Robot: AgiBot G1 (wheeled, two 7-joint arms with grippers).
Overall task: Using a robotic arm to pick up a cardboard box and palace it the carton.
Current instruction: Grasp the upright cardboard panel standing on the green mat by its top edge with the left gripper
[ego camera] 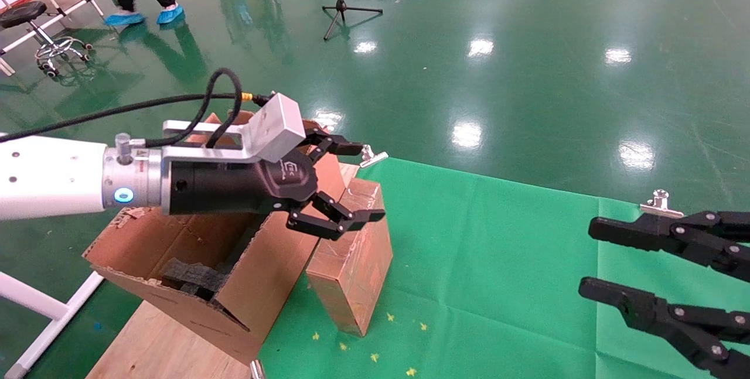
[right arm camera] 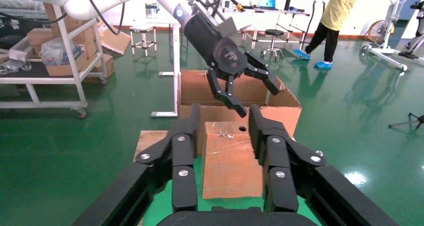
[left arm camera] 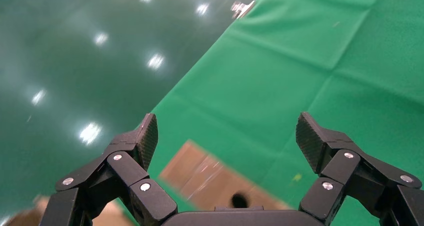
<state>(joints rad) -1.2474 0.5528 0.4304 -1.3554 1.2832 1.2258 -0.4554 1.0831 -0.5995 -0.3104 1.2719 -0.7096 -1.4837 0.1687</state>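
Fingers [ego camera: 369,215] of the left gripper [ego camera: 366,183] are spread wide and hold nothing; it hangs above the top of the cardboard box [ego camera: 351,250], clear of it. On the black body of this gripper sits a small white logo, too small to read. The white robotic arm [ego camera: 47,177] reaches in from the left with a blue light ring at the wrist. Taped and brown, the cardboard box stands on the green cloth [ego camera: 498,262], a small gap away from the right wall of the carton [ego camera: 176,250]. The carton sits on a wooden board [ego camera: 152,344] at the left, flaps up, black foam [ego camera: 193,279] inside. Near the right edge, the right gripper [ego camera: 586,259] hovers over the cloth, its fingers about half closed and empty.
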